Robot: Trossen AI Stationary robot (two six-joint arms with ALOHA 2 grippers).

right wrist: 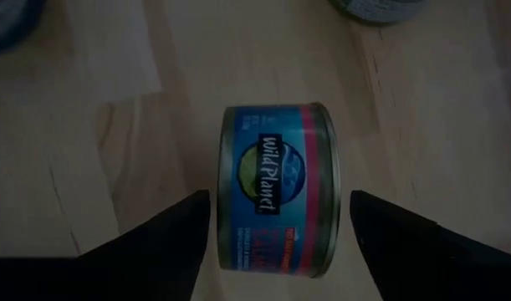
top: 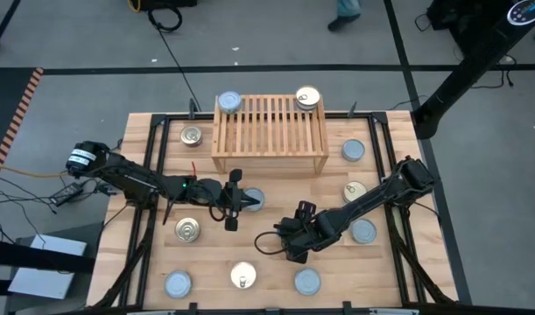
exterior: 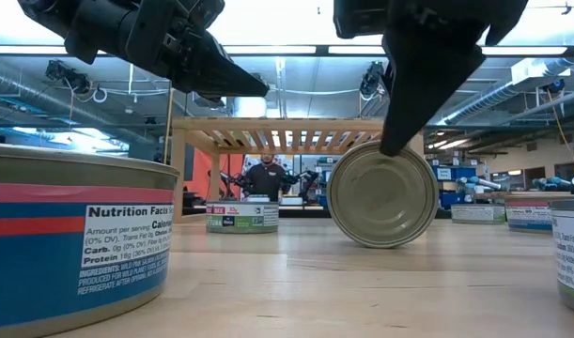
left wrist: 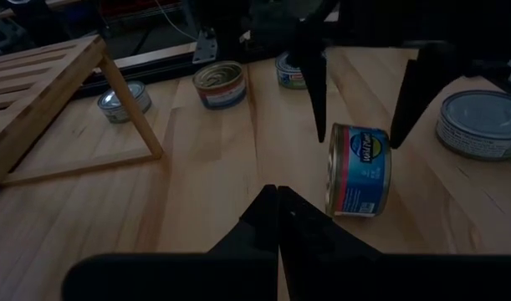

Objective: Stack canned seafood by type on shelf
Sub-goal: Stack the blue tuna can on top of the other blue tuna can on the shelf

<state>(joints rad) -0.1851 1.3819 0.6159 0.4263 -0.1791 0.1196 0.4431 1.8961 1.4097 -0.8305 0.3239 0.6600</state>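
A blue-and-red labelled tin (right wrist: 276,201) stands on its rim on the table, in front of the shelf (top: 270,131). My right gripper (right wrist: 278,209) is open above it, pointing down. One finger stands at each flat face, with a narrow gap on both sides. The same tin (left wrist: 360,171) shows its plain face in the low view (exterior: 380,192). My left gripper (left wrist: 278,205) is shut and hovers just left of it, by a silvery-blue-lidded tin (top: 252,199). On the shelf's slatted top sit a silvery-blue-lidded tin (top: 228,103) and a golden-lidded tin (top: 308,98).
More tins lie flat on the table: golden-lidded ones (top: 191,136) (top: 187,230) (top: 354,191) and silvery-blue ones (top: 178,283) (top: 307,281) (top: 363,232) (top: 352,150). A big tin (exterior: 75,239) sits close to the low camera. A person (exterior: 268,176) stands beyond the table.
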